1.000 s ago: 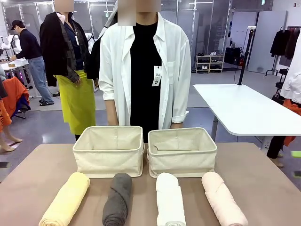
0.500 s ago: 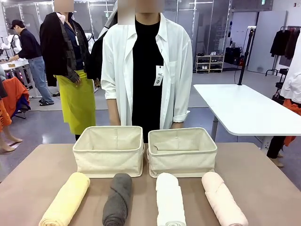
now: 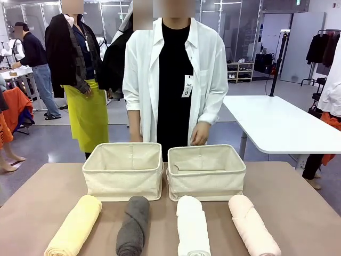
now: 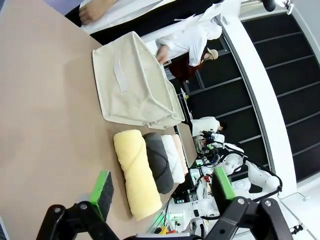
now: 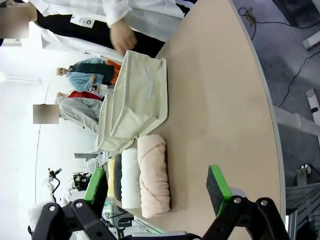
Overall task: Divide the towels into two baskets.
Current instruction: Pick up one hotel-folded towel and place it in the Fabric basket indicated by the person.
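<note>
Front view: pale yellow towel (image 3: 74, 226), dark grey towel (image 3: 133, 225), white towel (image 3: 192, 226) and pale pink towel (image 3: 251, 225) lie rolled in a row on the near part of the table (image 3: 298, 202), none in a basket.
Baskets: left basket (image 3: 123, 184) and right basket (image 3: 206, 186) stand side by side just beyond the row, and both look empty.
Left arm: left gripper (image 4: 162, 187) hangs above the table with fingers spread wide and nothing held. The yellow roll lies ahead of it.
Right arm: right gripper (image 5: 156, 186) is likewise wide and empty, with the pink roll ahead of it.
Step in hand: probably the first pick, each arm taking its outer roll.
Doing it well: straddle the roll across its girth at mid-length and squeeze firmly, since terry gives. Lift it above the rim and lower it lengthwise into the basket.
In the way: the grey and white rolls lie close beside the outer ones, so a finger coming down could nudge them. The soft basket walls may fold if caught. The person's hand (image 3: 200, 133) hovers just behind the right basket.
Around: a white table (image 3: 277, 125) stands well apart at the far right.
</note>
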